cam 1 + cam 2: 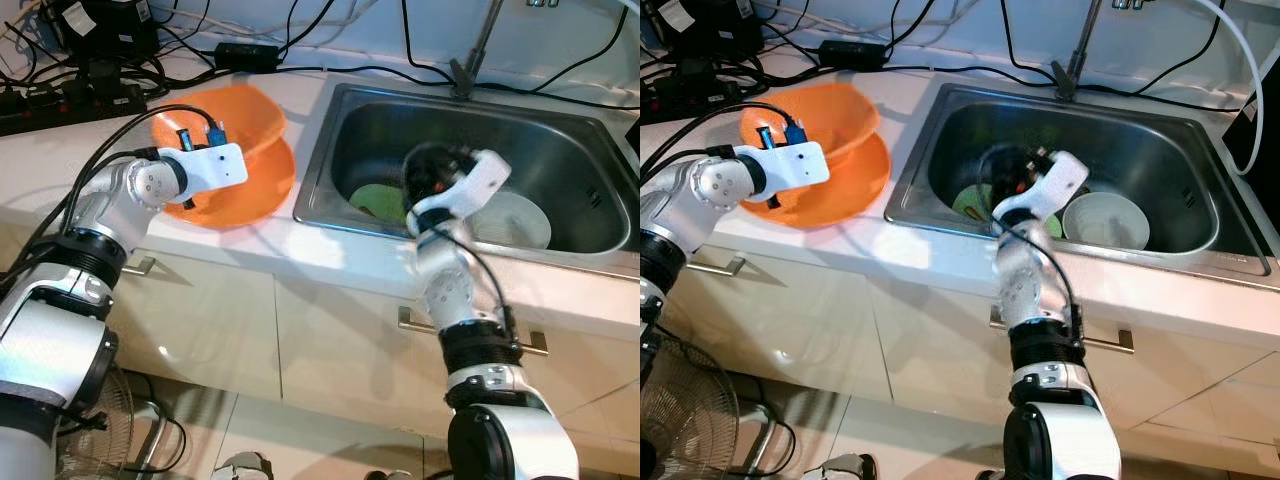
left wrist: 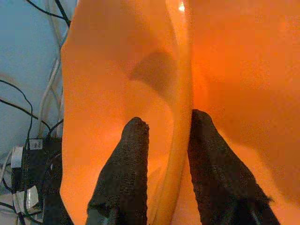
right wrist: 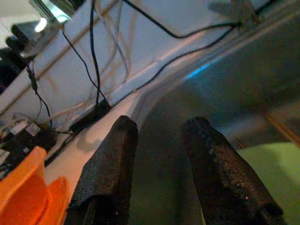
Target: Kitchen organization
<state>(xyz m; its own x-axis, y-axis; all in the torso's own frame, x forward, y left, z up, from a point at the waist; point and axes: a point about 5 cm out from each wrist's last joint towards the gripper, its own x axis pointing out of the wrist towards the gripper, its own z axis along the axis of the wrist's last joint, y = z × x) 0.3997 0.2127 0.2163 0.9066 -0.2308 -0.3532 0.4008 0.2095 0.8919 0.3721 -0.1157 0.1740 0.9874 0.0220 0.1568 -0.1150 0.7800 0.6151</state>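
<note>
Two orange bowls sit nested on the white counter left of the sink, the upper one (image 1: pixel 245 118) tilted inside the lower one (image 1: pixel 262 190). My left gripper (image 2: pixel 166 123) has its fingers on either side of the upper bowl's rim (image 2: pixel 180 93), still open around it. My right gripper (image 3: pixel 161 124) hangs over the steel sink (image 1: pixel 330 215), open with nothing between its fingers. It is well above a green plate (image 1: pixel 376 198) on the sink floor. A white bowl (image 1: pixel 522 222) sits to the right of that plate.
The faucet (image 1: pixel 476 48) rises behind the sink. Power strips and tangled black cables (image 1: pixel 70 92) crowd the back left of the counter, with a black adapter (image 1: pixel 248 52) nearby. Cupboard doors with handles (image 1: pixel 412 322) lie below. A fan (image 1: pixel 112 425) stands on the floor at left.
</note>
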